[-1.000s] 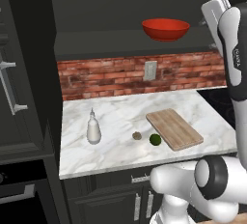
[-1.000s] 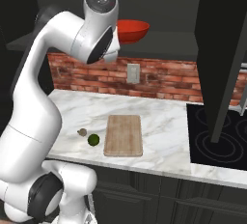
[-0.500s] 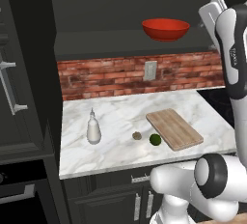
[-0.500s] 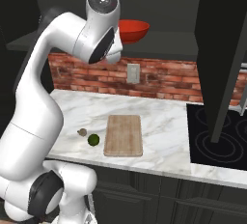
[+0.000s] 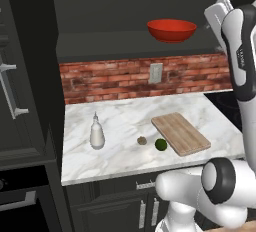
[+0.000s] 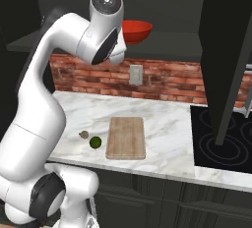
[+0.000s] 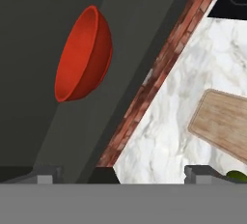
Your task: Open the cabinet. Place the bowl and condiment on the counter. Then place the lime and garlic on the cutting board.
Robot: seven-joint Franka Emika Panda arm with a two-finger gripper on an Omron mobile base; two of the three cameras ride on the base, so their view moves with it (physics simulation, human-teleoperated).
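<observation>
The cabinet (image 5: 110, 6) stands open, its door (image 6: 224, 50) swung out at the right. The red bowl (image 5: 171, 30) (image 6: 135, 30) (image 7: 82, 56) rests on the cabinet shelf. My gripper (image 5: 219, 13) (image 7: 123, 177) hovers just right of the bowl at shelf height, open and holding nothing. On the marble counter (image 5: 125, 121) the white condiment bottle (image 5: 96, 133) stands upright at the left. The garlic (image 5: 142, 140) (image 6: 84, 134) and lime (image 5: 161, 144) (image 6: 95, 142) lie side by side on the counter, just left of the cutting board (image 5: 180, 133) (image 6: 127, 137) (image 7: 224, 124), which is bare.
A black stovetop (image 6: 221, 143) borders the counter on the right. A brick backsplash with a wall outlet (image 5: 156, 73) runs behind it. A tall dark cabinet (image 5: 20, 76) with a handle rises at the left, and drawers sit below the counter edge.
My hand has eased slightly left toward the bowl, still open. The things on the counter have not moved.
</observation>
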